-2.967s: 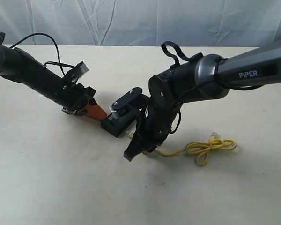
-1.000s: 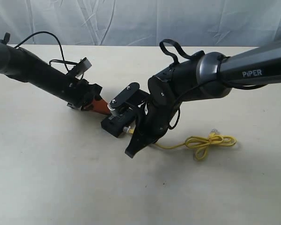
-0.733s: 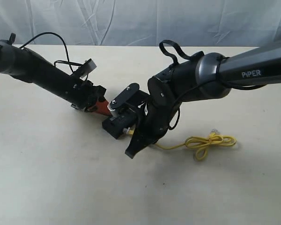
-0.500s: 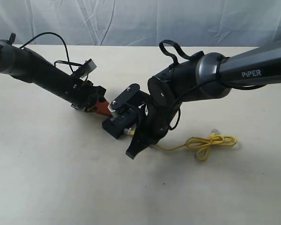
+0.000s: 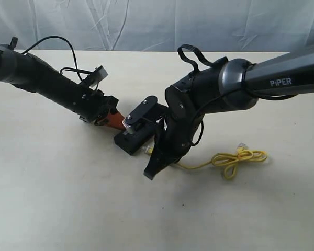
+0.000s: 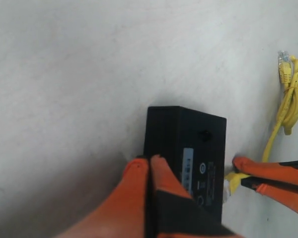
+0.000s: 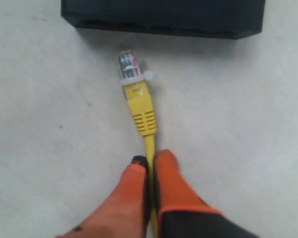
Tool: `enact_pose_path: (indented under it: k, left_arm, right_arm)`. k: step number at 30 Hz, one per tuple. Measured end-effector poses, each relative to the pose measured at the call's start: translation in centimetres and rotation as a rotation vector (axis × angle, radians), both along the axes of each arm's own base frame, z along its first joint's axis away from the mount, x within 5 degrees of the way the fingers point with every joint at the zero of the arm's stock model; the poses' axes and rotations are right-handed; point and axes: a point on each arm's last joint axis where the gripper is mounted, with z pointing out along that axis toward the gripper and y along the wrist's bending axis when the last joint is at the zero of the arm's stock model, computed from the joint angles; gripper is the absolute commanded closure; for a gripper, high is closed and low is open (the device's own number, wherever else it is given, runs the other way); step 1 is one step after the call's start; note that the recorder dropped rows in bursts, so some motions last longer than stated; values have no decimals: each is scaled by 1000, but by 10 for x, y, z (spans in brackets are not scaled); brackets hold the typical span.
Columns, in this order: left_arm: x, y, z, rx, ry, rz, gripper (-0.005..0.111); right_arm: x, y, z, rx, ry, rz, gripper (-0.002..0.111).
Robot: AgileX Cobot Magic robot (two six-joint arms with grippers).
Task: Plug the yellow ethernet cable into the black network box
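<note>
The black network box [image 5: 132,139] lies flat on the table; its pale label strip [image 6: 187,164] shows in the left wrist view. My left gripper [image 5: 115,121] [image 6: 149,159] is shut with nothing between its orange fingers, its tips touching the box's [image 6: 188,134] edge. My right gripper [image 5: 150,168] [image 7: 150,159] is shut on the yellow ethernet cable [image 7: 141,111] just behind its clear plug [image 7: 129,64]. The plug lies on the table, pointing at the side of the box [image 7: 164,17] with a short gap between. The cable's bundled loop [image 5: 239,159] lies to the right.
The pale table [image 5: 68,204] runs back to a crumpled grey-blue backdrop [image 5: 146,23]. The right arm's wrist camera plate [image 5: 140,110] hangs over the box. The cable's free plug [image 6: 284,59] lies by the loop. The right fingers [image 6: 268,174] show beside the box.
My left gripper has swung right and come against the box. My right gripper has shifted slightly right with the cable, dragging the loop the same way.
</note>
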Motion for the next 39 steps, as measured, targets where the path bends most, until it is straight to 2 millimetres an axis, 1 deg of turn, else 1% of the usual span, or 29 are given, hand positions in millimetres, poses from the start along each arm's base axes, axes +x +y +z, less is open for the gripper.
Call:
enact_pose_path:
  k: [12,21,26,31,39]
  left_arm:
    - [-4,0,1,-8,18,-37,107]
    - [-6,-1,1,-15,50,-44,107]
    - [-7,-1,2,-21,62,-47,107]
    - [-7,-1,2,-21,66,-47,107]
    - [-7,-1,2,-20,69,-46,107]
  right_arm:
    - [2,1,1,16,-18,-2,108]
    - [3,-3,0,-26,-31,-74,109]
    - [4,-4,0,-29,-39,-82,109]
    - [3,0,1,-30,-63,-9,109]
    - [-7,10,0,-42,-82,71,109]
